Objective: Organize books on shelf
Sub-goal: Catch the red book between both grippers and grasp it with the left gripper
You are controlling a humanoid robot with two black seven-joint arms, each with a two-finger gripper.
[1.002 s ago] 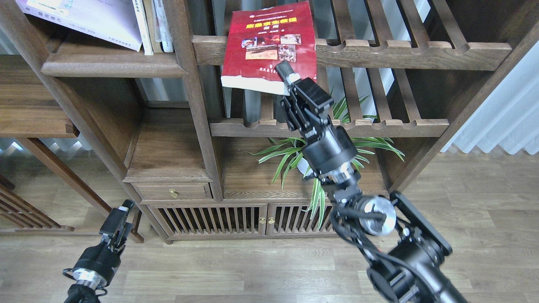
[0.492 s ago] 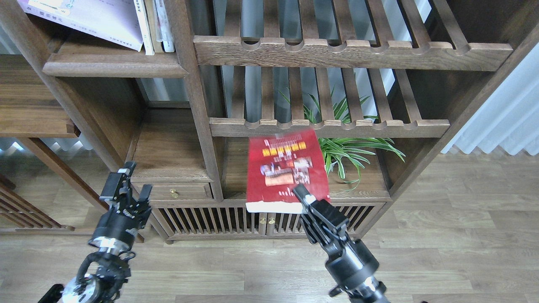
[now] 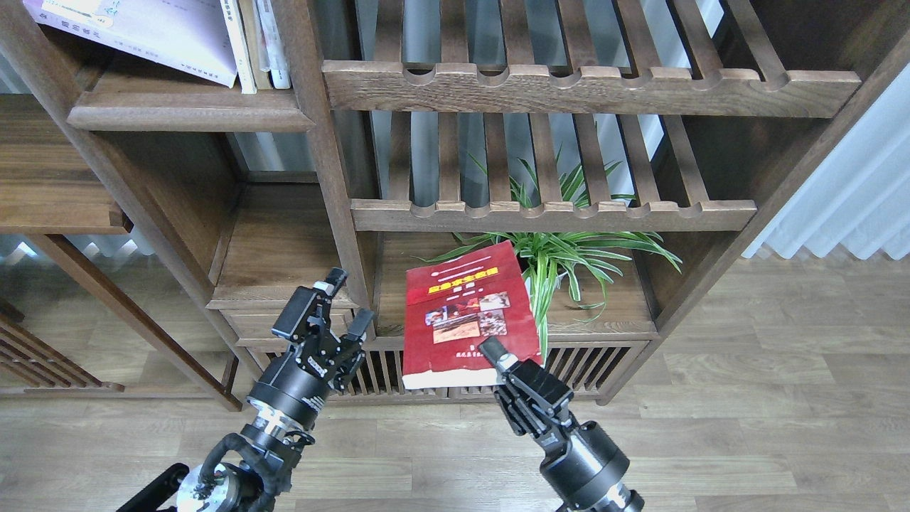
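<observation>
one glossy flat red book (image 3: 466, 313) pinched by right hand (image 3: 498, 359).

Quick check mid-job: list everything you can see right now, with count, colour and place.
Dark red paperback book: one, yellow title, centre, held at its lower right corner.
Books on solid dark-brown shelf: several, pale lavender-white one leaning, top left.
Slatted wooden racks: two, brown, centre right.
Green spider plant: one, under lower rack.
Small drawer with brass knob: one, left of centre.
White curtain: right.
Left gripper: black, jaws open, empty.
Right gripper: black, jaws shut on book.
</observation>
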